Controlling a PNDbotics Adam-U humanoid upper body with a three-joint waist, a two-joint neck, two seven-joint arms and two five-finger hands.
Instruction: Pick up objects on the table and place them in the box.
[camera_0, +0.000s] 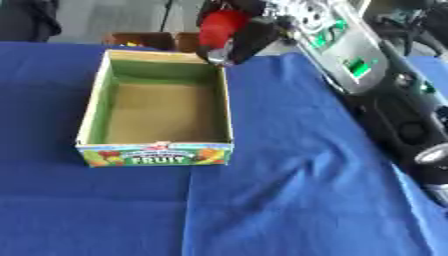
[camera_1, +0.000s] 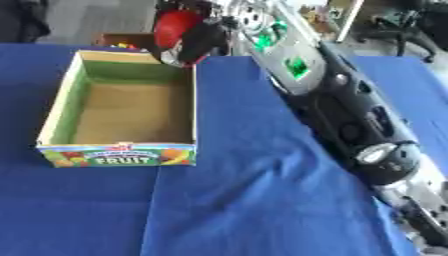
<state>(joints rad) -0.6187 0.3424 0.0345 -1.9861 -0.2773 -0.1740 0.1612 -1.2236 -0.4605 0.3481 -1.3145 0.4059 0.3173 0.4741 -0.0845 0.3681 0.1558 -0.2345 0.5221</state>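
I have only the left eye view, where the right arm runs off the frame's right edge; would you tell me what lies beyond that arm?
Observer: The right eye view shows the blue cloth carrying on beyond the right arm to the picture's edge. That arm's robot hand grips the red object by the far right corner of the box.
Operator: Thank you. How far down can you follow the arm?
Observer: Past the round silver joint to a pale segment that leaves at the lower right corner.
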